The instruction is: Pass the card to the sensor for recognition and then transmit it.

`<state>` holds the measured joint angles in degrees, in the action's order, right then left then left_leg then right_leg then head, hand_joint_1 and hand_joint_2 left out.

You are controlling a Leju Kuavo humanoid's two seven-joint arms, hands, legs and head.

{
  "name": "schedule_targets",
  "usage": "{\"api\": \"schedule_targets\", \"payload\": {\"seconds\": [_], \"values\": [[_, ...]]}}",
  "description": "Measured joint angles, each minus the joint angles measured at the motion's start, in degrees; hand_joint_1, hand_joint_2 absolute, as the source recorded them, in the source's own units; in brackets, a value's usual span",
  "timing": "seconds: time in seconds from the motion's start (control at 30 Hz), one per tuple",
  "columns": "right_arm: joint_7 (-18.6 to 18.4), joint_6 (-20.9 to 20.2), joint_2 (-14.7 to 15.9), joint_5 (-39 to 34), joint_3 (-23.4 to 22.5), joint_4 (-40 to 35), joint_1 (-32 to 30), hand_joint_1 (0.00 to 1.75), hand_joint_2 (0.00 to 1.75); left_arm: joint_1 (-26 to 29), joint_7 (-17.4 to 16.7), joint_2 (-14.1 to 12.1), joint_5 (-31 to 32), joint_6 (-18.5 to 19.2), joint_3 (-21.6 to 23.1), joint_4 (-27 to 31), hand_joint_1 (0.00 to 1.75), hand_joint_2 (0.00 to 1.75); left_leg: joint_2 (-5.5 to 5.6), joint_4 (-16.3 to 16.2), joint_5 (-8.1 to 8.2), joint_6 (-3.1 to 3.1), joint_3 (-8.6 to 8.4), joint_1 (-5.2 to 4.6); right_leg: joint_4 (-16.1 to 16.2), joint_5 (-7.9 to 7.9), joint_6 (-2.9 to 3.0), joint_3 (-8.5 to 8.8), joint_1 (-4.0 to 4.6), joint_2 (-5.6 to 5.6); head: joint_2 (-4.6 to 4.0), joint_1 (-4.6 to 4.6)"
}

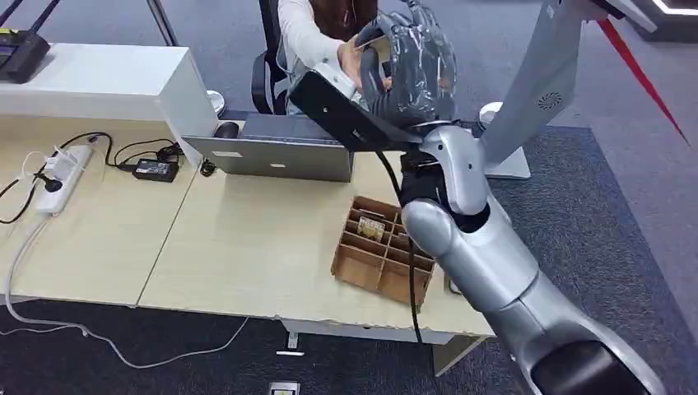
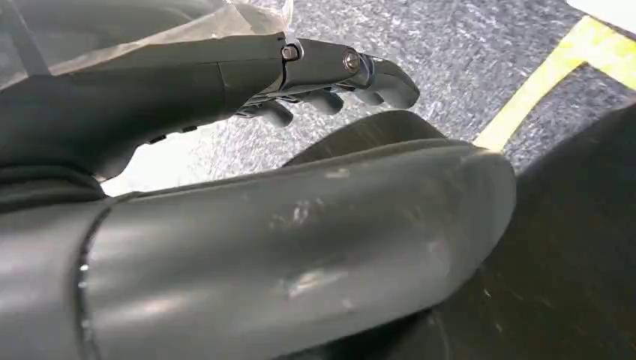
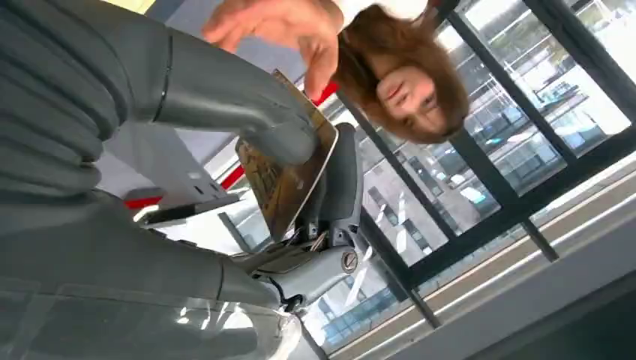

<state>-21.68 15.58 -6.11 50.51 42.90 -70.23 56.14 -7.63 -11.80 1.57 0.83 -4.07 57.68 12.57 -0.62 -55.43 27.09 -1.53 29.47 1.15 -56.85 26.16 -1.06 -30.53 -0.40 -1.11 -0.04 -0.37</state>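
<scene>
Right robot hand [image 1: 409, 62] is raised high over the far edge of the tabletop [image 1: 239, 239], wrapped in clear plastic. From the right wrist camera I see it pinching the card [image 3: 283, 174] between thumb and fingers, so it's holding the card. The card is brownish with a printed pattern, tilted and up in the air, well above the tabletop.

A person's hand [image 3: 281, 26] reaches in from across the tabletop, with fingertips touching the card's upper edge. In the head view that hand sits just beside the robot hand, next to a white sleeve [image 1: 303, 37].

Black sensor box [image 1: 346, 107] is mounted just below the right robot hand, near the wrist, with a black cable [image 1: 403, 239] hanging down from it.

Left robot hand [image 2: 330, 71] hangs low over grey carpet [image 2: 450, 52]. Its fingers are loosely curled and slightly apart, with nothing in them.

On the tabletop: a brown cardboard divider box [image 1: 383, 251] near the front right edge, with 1 card-like item in a compartment, a grey laptop [image 1: 276, 152] at the back, a white power strip [image 1: 62, 177] on the left and a black power adapter [image 1: 155, 169] beside it.
</scene>
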Motion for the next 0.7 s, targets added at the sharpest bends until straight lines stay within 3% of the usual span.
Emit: {"api": "schedule_targets", "payload": {"seconds": [0.3, 0.63, 0.67, 0.7], "values": [[3.8, 4.0, -6.5, -8.4, 1.9, 12.5, 3.4, 1.75, 1.75, -0.1, 0.1, 0.3, 0.6, 0.6, 0.1, 0.0, 0.0, 0.0, 0.01, 0.0, 0.0, 0.0, -0.01, 0.0, 0.0, 0.0, 0.0, -0.02, 0.0, 0.0, 0.0, 0.0], [6.8, 5.7, -10.7, -14.7, 3.0, 23.5, 2.6, 1.69, 1.75, -0.1, 0.1, 0.4, 1.0, 0.5, 0.4, 0.0, 0.0, 0.0, 0.0, 0.0, 0.0, -0.01, -0.02, 0.0, 0.0, 0.0, 0.0, -0.03, 0.0, 0.01, 0.0, 0.0], [7.0, 5.7, -10.9, -15.0, 3.0, 24.3, 2.4, 1.5, 1.75, -0.1, 0.1, 0.4, 1.0, 0.5, 0.4, 0.0, 0.0, 0.0, -0.01, 0.0, 0.0, -0.01, -0.02, 0.0, 0.0, 0.0, 0.01, -0.03, 0.0, 0.01, 0.0, 0.0], [7.2, 5.7, -11.0, -15.2, 3.0, 24.9, 2.4, 0.45, 1.75, -0.1, 0.0, 0.4, 1.0, 0.5, 0.4, 0.0, 0.0, 0.0, -0.01, 0.0, 0.0, -0.01, -0.02, 0.0, 0.0, 0.0, 0.01, -0.03, 0.0, 0.01, 0.0, 0.0]]}}
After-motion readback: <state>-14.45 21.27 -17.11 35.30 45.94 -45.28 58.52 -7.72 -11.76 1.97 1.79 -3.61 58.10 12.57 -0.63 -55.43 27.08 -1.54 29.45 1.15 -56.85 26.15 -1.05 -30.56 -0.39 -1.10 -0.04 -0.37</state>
